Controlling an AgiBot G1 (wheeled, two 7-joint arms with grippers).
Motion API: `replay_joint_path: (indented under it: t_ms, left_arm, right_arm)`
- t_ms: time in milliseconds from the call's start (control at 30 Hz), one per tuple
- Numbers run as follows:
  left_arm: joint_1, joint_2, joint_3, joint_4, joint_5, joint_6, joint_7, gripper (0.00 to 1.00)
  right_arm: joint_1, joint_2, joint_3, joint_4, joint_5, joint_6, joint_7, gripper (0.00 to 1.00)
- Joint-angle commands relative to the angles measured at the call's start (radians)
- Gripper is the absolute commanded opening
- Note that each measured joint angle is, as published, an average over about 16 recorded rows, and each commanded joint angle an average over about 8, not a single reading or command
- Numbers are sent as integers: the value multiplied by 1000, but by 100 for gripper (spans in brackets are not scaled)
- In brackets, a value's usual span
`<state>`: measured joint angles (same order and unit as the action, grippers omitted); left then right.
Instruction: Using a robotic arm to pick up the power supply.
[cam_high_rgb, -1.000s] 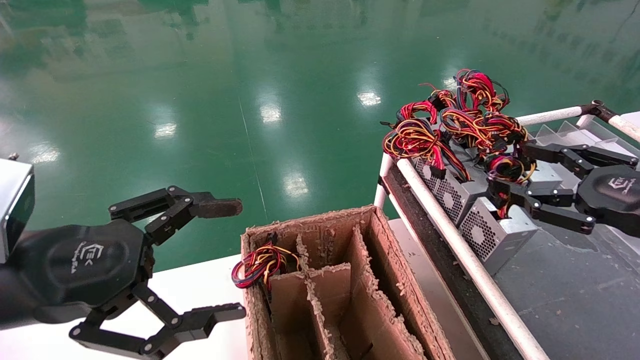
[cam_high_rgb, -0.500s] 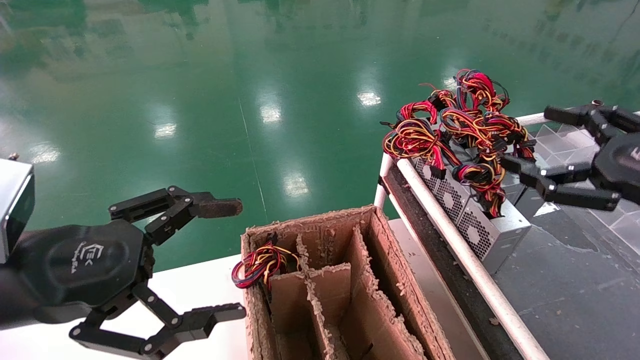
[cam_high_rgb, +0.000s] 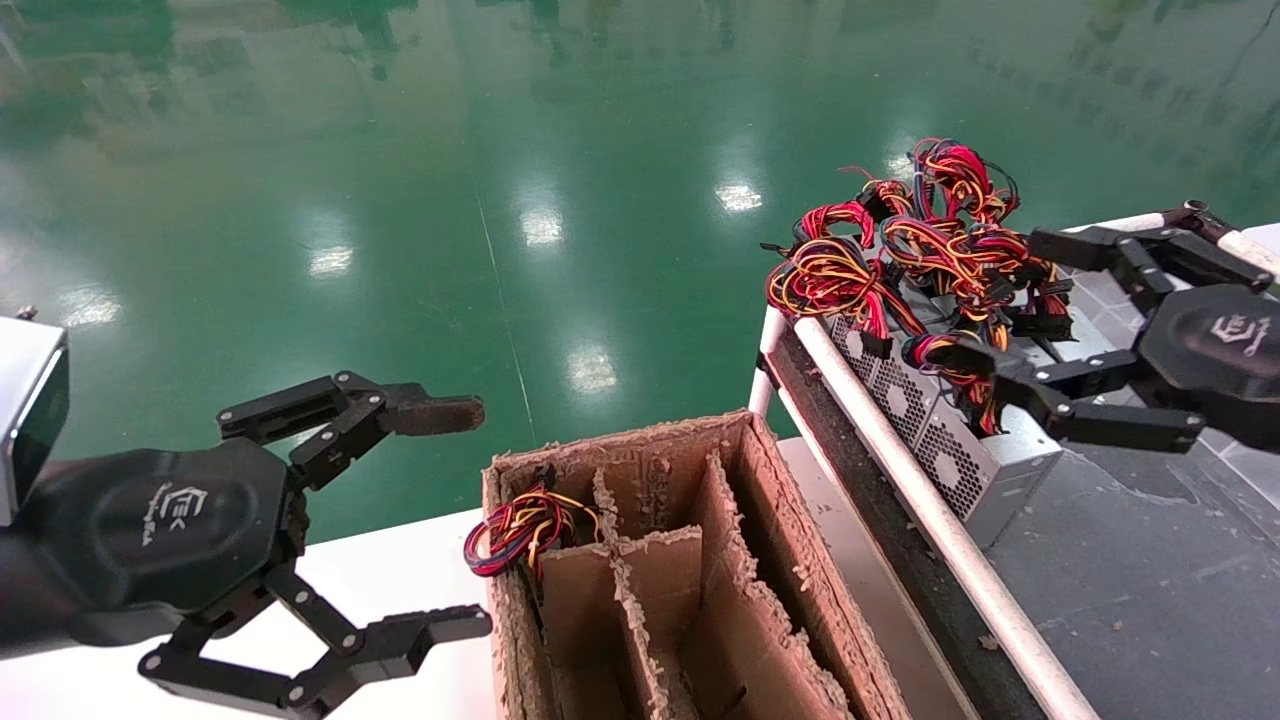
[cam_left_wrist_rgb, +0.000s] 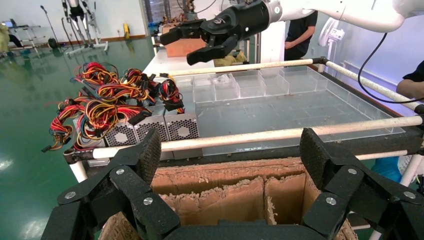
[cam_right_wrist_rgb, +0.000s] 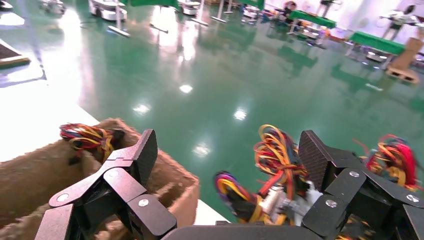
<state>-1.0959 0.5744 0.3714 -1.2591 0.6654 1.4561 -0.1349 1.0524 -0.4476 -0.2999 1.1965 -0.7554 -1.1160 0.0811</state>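
Three grey power supplies (cam_high_rgb: 935, 440) stand in a row against the white rail of a trolley, honeycomb vent faces (cam_left_wrist_rgb: 150, 131) outward. Tangled red, yellow and orange wires (cam_high_rgb: 900, 250) are heaped on top of them. My right gripper (cam_high_rgb: 990, 300) hovers open just above the row's near end, one finger over the wire heap and the other beside the hanging wires (cam_right_wrist_rgb: 280, 165). Nothing is between its fingers. It also appears far off in the left wrist view as the right gripper (cam_left_wrist_rgb: 200, 40). My left gripper (cam_high_rgb: 465, 517) is parked open at the lower left, beside the cardboard box.
A worn cardboard box (cam_high_rgb: 740, 600) with dividers stands beside the trolley; one cell holds a wire bundle (cam_high_rgb: 520, 525). The trolley's white rail (cam_high_rgb: 930, 520) runs between box and supplies. Clear plastic bins (cam_left_wrist_rgb: 240, 85) sit at the trolley's far side. Green floor lies beyond.
My right gripper lifted off the near supply and pulled back to the right, then came forward again over the wires. The near supply now sits in line with the row. The left arm stayed still.
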Motion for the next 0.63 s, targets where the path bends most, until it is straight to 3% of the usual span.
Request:
replay_joint_path:
  t_ms: [33, 633]
  left_arm:
    - [0, 0, 0, 0, 0, 0, 0, 100]
    - [0, 0, 0, 0, 0, 0, 0, 100]
  right_arm:
    - [1, -7, 1, 4, 1, -16, 4, 100]
    - [8, -63, 8, 34, 10, -146, 41, 100]
